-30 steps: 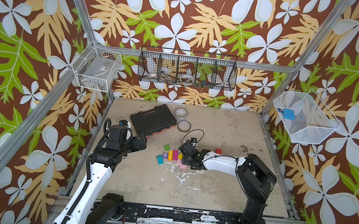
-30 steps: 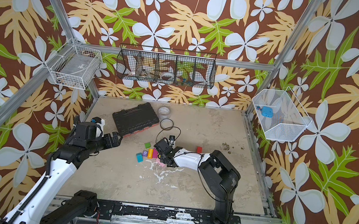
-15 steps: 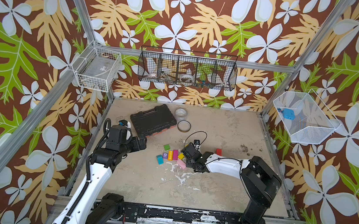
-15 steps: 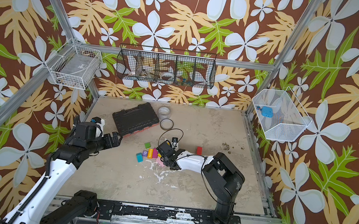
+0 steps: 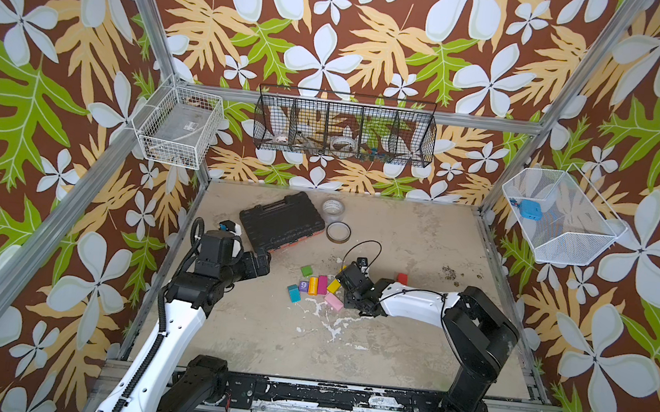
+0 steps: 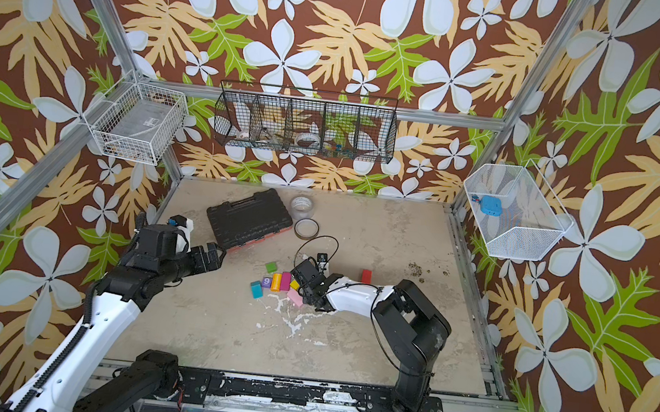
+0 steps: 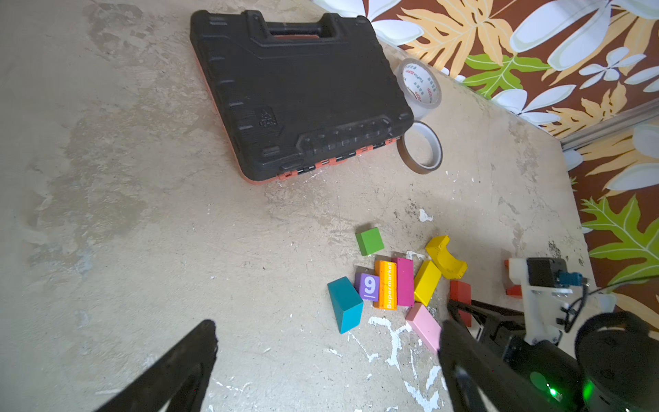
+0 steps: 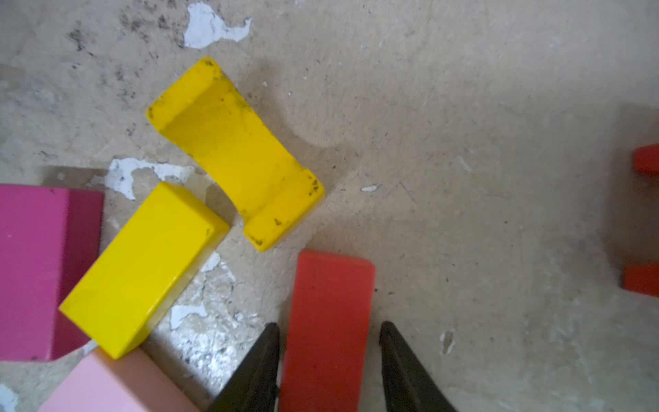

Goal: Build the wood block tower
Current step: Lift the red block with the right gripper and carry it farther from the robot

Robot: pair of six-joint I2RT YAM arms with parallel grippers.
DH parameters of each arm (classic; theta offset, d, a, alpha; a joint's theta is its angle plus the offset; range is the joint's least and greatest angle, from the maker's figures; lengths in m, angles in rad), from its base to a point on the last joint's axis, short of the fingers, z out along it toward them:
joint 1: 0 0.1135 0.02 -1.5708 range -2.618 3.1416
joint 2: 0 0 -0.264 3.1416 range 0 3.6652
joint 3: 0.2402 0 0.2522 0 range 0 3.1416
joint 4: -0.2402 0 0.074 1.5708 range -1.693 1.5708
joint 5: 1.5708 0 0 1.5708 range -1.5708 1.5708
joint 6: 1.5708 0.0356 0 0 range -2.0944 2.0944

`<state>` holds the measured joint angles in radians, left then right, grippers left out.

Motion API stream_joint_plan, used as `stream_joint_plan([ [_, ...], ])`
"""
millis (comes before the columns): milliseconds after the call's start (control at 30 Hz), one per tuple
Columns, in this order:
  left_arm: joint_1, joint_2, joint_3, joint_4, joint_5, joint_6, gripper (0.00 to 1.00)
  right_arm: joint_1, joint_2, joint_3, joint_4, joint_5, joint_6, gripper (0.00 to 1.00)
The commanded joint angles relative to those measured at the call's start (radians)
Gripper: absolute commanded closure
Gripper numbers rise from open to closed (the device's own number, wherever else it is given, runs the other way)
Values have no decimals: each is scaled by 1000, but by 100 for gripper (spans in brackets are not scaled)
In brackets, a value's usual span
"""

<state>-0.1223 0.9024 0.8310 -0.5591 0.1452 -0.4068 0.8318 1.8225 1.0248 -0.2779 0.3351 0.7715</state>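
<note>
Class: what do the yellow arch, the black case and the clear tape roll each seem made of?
The yellow arch looks like painted wood, its gloss scuffed dark at the edges. The black case: probably matte, ribbed moulded plastic. The tape roll: shiny clear film, core printed.

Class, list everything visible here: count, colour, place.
clustered blocks: 8, teal wedge, purple cube, orange cylinder, magenta brick, yellow brick, yellow arch, pink brick, green cube, centre, unstacked
red brick: 1, red, beside the cluster
red block: 1, red, apart, right
tool case: 1, black, back left
tape rolls: 2, clear, brown, beside case
wire baskets: 3, two white, one black, walls
left pincer: 1, black, open, near case
right pincer: 1, black, astride the red brick, grip unclear
</note>
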Motion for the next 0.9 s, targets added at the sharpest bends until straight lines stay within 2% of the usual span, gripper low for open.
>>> stream_joint_plan([
  [0,-37,19,2,20,75,24,2,-2,10,9,1,-19,-16,59],
  [200,-177,67,0,26,117,34,0,-44,-23,-12,12,-30,-46,77],
  [267,-198,88,0,22,114,34,0,-77,-48,-16,17,-38,-80,81],
  [533,-203,114,5,14,99,31,0,-265,-113,53,-9,-71,-231,83],
  [700,-203,121,5,13,101,30,0,-361,-33,180,-48,-84,-303,84],
  [867,-203,128,5,13,105,33,0,-414,97,313,-76,-105,-347,84],
])
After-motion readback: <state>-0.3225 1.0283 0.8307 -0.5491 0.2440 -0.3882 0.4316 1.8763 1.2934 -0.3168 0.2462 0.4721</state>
